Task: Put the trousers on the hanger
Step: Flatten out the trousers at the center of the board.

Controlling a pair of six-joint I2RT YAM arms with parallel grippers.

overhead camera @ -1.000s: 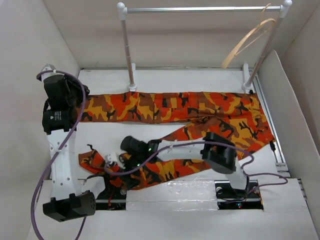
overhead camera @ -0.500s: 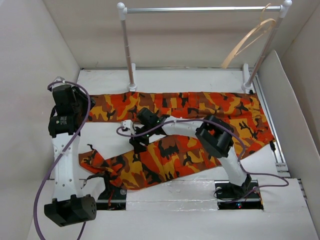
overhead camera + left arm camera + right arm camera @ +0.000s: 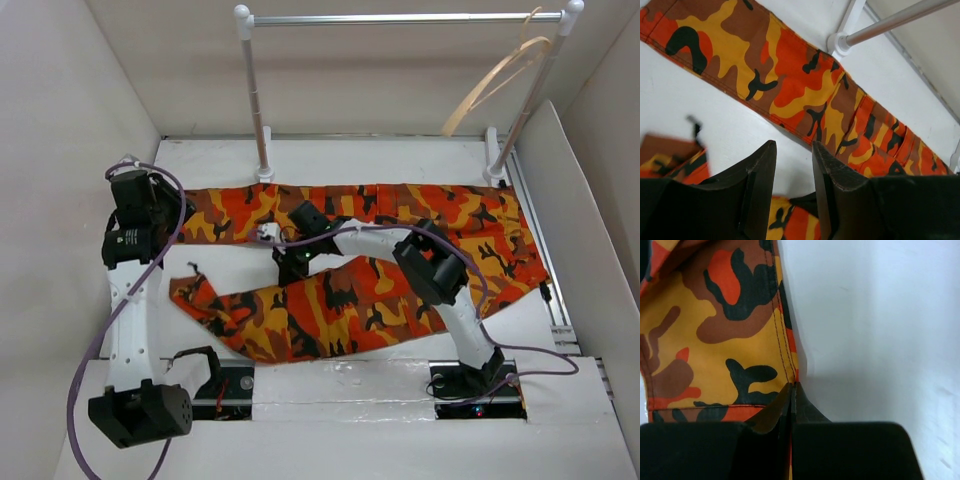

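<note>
The trousers (image 3: 330,310) lie flat on the table (image 3: 400,155), waist toward the right edge and 2 legs running left, 1 along the far side and 1 toward the near edge. The right hand (image 3: 791,386) is pinched tight on the nearer leg's seamed edge near the table's middle, its arm bent and reaching left. The left hand (image 3: 794,150) hovers by the left edge above the far leg's end, fingers apart and holding nothing; the white print on that arm is too small to read.
</note>
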